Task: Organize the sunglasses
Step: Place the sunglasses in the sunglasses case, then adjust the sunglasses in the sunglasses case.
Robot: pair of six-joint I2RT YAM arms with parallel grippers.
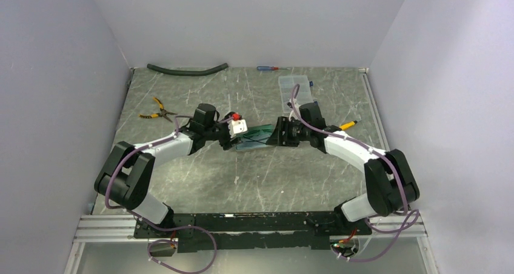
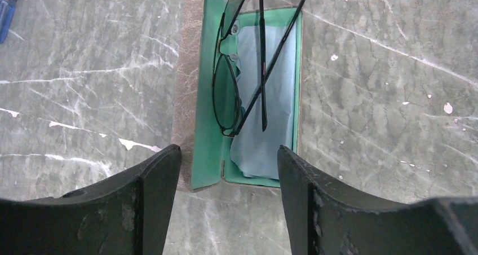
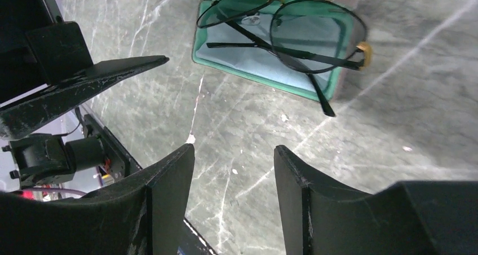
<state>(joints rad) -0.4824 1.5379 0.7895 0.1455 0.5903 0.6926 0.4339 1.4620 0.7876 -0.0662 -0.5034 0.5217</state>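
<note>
The sunglasses [image 2: 228, 91] are thin, dark and wire-framed. They lie folded, arms crossed, in the open brown case [image 2: 181, 97] with teal lining, on a pale blue cloth [image 2: 262, 145]. In the right wrist view the sunglasses [image 3: 307, 46] rest on the case [image 3: 253, 77], with one arm tip poking over its rim. My left gripper [image 2: 228, 150] is open and empty just off the case's near end. My right gripper [image 3: 234, 150] is open and empty above bare table, short of the case. In the top view the left gripper [image 1: 233, 138] and right gripper [image 1: 274, 134] flank the case [image 1: 248, 145].
Yellow-handled pliers [image 1: 156, 109] lie at the left. A black hose [image 1: 188, 70] and a blue-and-red screwdriver [image 1: 267, 68] lie at the back. A clear plastic box [image 1: 295, 87] and a yellow-handled tool [image 1: 347, 125] are at the right. A left finger [image 3: 96, 77] shows in the right wrist view.
</note>
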